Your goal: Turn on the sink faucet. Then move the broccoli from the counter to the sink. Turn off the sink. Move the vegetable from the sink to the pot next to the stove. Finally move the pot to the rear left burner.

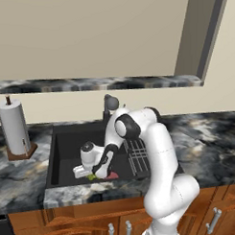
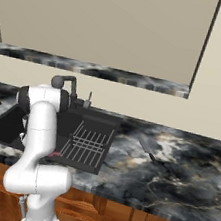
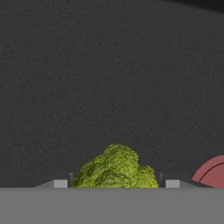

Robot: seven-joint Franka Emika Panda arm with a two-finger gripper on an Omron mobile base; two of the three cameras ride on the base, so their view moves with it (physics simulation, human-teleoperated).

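Low in the dark sink (image 1: 65, 151), bottom centre of the hand view, the gripper (image 3: 114, 183) sits spread around the broccoli (image 3: 115, 169), pink object (image 3: 213, 173) beside.

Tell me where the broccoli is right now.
The broccoli sits low in the dark sink basin, between the tool's fingertips in the hand view, with a red object beside it.

The white arm (image 2: 40, 137) rises at the counter's front left and bends down into the dark sink (image 2: 3, 127), hiding its hand. Behind it, at the sink's rear edge, stands the black faucet (image 2: 66, 84). A ribbed drainboard (image 2: 88, 142) lies just right of the basin on the marbled counter (image 2: 174, 168).
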